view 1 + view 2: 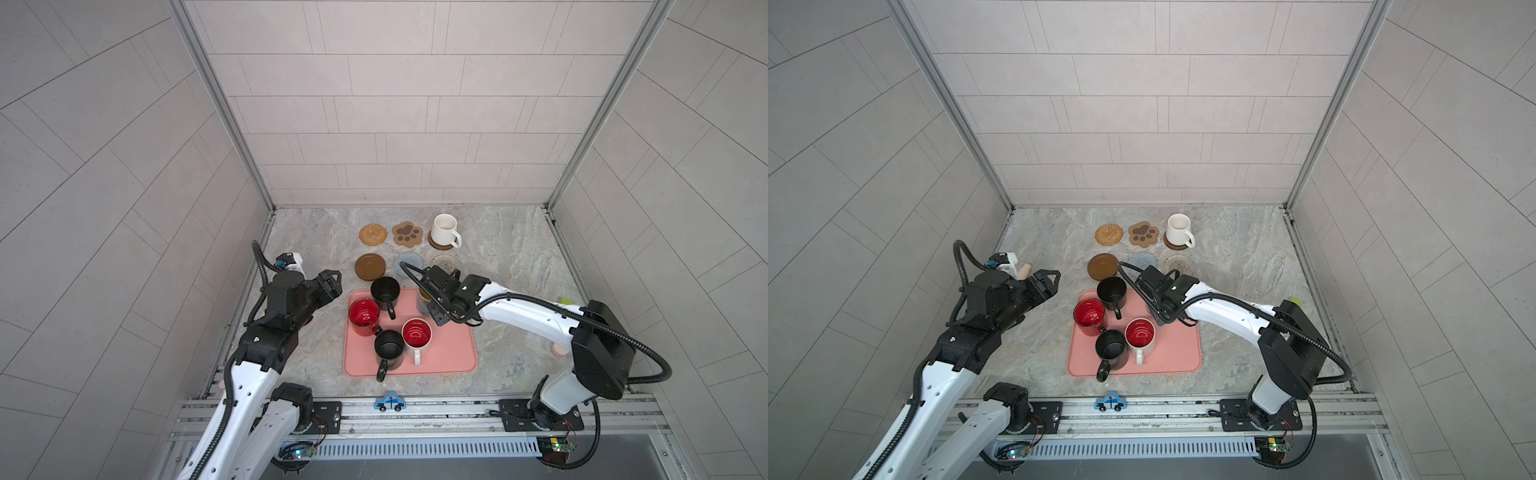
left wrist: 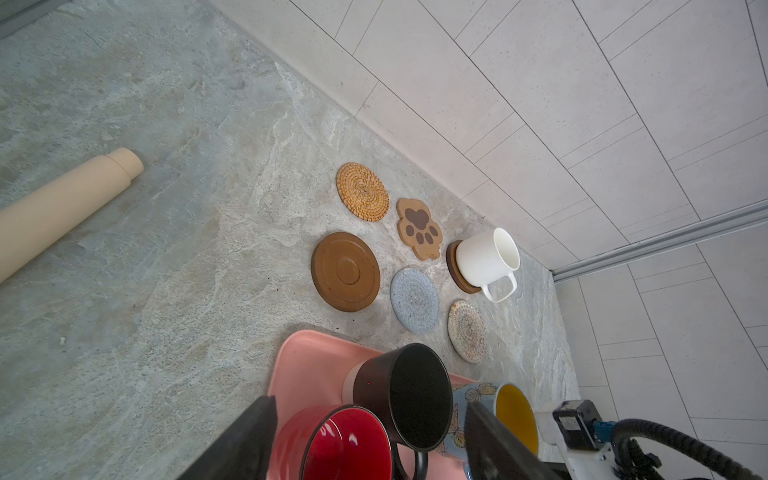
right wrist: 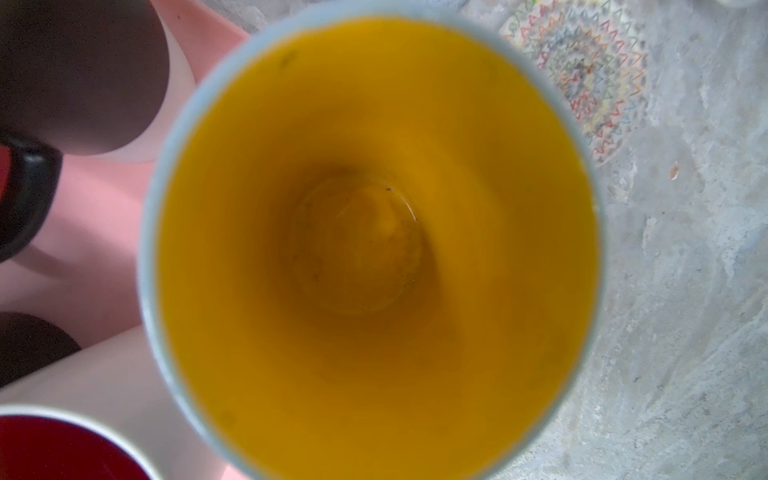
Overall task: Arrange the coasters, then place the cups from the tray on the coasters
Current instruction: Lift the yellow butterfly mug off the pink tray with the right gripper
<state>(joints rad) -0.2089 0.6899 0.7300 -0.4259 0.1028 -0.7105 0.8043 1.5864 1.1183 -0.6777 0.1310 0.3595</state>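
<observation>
Nearest me is the tray (image 1: 451, 355), with five cups on it: near black cup (image 1: 389, 348), white cup with red inside (image 1: 416, 333), red cup (image 1: 364, 316), far black cup (image 1: 385, 290) and, at the far right corner, the blue cup (image 2: 512, 415). My right pincer (image 1: 432, 286) hangs directly over the blue cup. Its fingers are hidden, so I cannot tell whether it is pinching the cup. My left pincer (image 1: 331, 279) stands spread and empty, left of the tray.

Beyond the tray, six coasters lie on the desk in two rows:
- **Near row:** brown round (image 1: 370, 266), grey-blue crochet (image 1: 409, 262), cream crochet (image 1: 444, 262).
- **Far row:** rattan round (image 1: 372, 235), paw coaster (image 1: 407, 234), second brown round (image 1: 436, 245). The last carries the cream-white cup (image 1: 444, 227).

Assessment: the coasters are arranged. One cup is placed and five are outstanding.
</observation>
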